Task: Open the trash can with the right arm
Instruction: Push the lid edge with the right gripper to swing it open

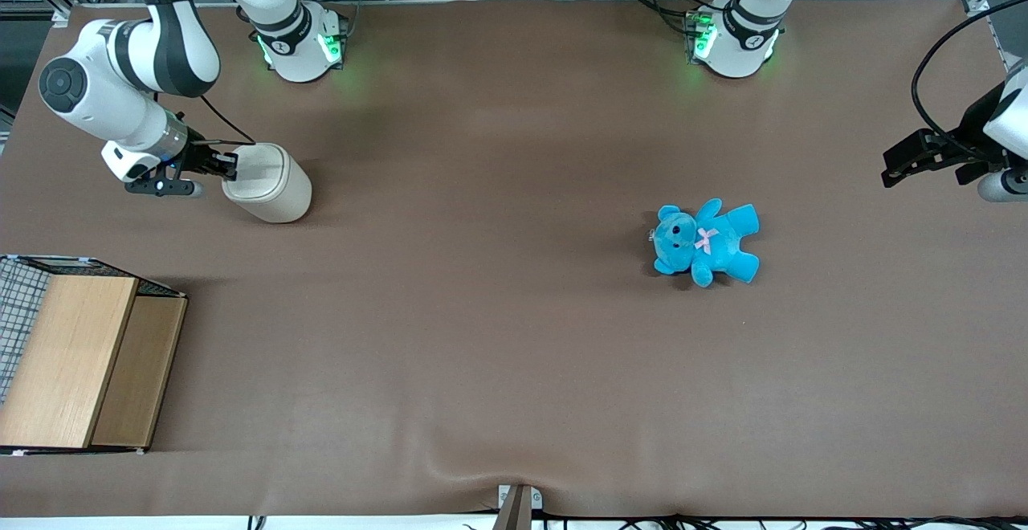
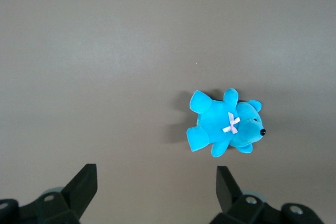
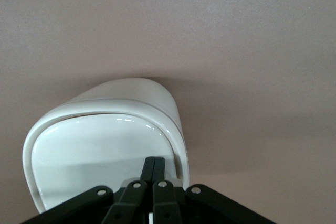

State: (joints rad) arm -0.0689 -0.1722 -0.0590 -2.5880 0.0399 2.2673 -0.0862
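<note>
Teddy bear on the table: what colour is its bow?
Pale pink, on the bright blue teddy bear; it shows best in the left wrist view.

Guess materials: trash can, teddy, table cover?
Trash can: looks like glossy cream plastic; highlights glint along the lid rim. Teddy: soft blue plush, fuzzy matte surface, small pink bow. Table cover: matte brown sheet, probably fabric or vinyl; it wrinkles near the front edge. The tool, fingers shut, sits at the lid's edge.

No readable text or labels anywhere.
</note>
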